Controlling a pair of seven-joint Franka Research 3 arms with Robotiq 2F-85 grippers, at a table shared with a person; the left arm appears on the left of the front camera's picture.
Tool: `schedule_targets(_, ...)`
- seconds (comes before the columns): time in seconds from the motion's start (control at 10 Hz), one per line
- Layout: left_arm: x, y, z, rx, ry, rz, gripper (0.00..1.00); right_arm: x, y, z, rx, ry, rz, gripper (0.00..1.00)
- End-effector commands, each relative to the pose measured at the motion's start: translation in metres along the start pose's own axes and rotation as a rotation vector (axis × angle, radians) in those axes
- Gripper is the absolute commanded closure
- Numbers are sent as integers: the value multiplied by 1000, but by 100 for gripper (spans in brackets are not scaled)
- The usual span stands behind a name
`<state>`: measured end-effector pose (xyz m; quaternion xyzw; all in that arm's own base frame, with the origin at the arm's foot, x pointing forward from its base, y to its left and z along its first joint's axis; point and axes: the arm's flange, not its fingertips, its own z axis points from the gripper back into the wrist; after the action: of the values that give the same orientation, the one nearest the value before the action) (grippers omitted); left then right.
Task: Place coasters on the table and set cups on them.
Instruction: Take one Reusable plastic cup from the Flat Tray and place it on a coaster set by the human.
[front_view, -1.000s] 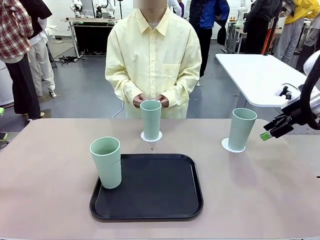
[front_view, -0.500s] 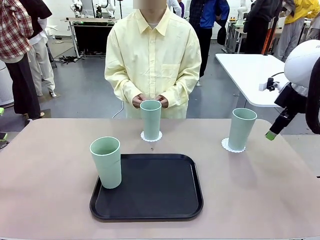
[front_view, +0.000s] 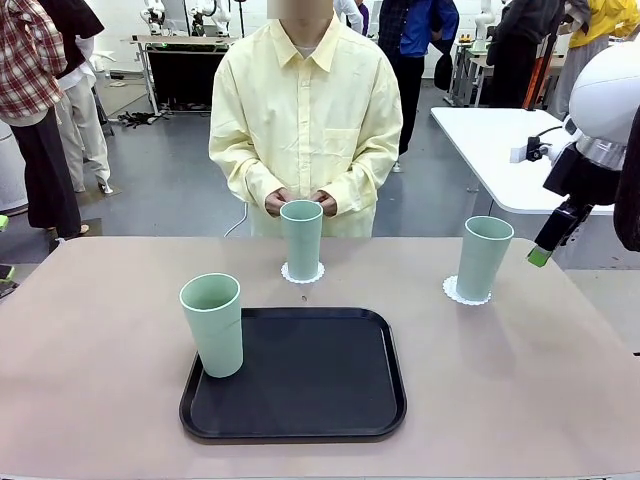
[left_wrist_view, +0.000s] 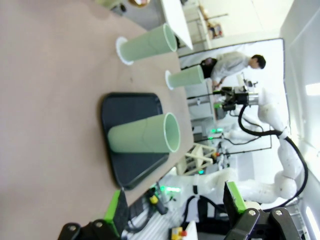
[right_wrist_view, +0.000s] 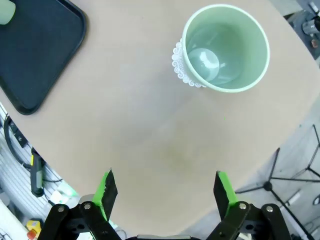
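Mint-green cups, three in the front view, all upright:
- middle cup (front_view: 301, 240) sits on a white scalloped coaster (front_view: 302, 274) at the far side of the tabletop (front_view: 520, 380), just in front of the person's hands (front_view: 278, 201), which are clasped together behind its rim.
- right cup (front_view: 484, 258) sits on its own coaster (front_view: 462, 293); the coaster edge shows at the left of the base.
- left cup (front_view: 212, 325) stands at the left edge of the black tray (front_view: 300, 375), near side of the tabletop. Can't tell what's under its base.

Right jaws: spread wide, nothing between them. In the front view the right arm (front_view: 585, 170) holds them up off the tabletop, to the right of the right cup and apart from it, with a green pad (front_view: 538, 257) pointing down. The right wrist view looks straight down: pads (right_wrist_view: 106, 187) over bare tabletop, right cup and its coaster ahead of them, a tray corner at the upper left.

Left jaws: open too, nothing gripped. In the left wrist view the pads (left_wrist_view: 114, 210) sit at the bottom edge, well back from the tray, and the picture is rolled so all three cups lie sideways.
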<state>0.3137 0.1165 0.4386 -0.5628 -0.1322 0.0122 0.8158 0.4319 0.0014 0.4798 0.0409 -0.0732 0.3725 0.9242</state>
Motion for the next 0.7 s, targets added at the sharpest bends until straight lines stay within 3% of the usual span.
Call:
schedule_targets(0.0,-1,0,1,-15,-8,-8,0,-5,1,-5,-17,13,-10,0)
schedule_targets(0.6,-1,0,1,-15,-8,-8,0,-5,1,-5,-17,13,-10,0)
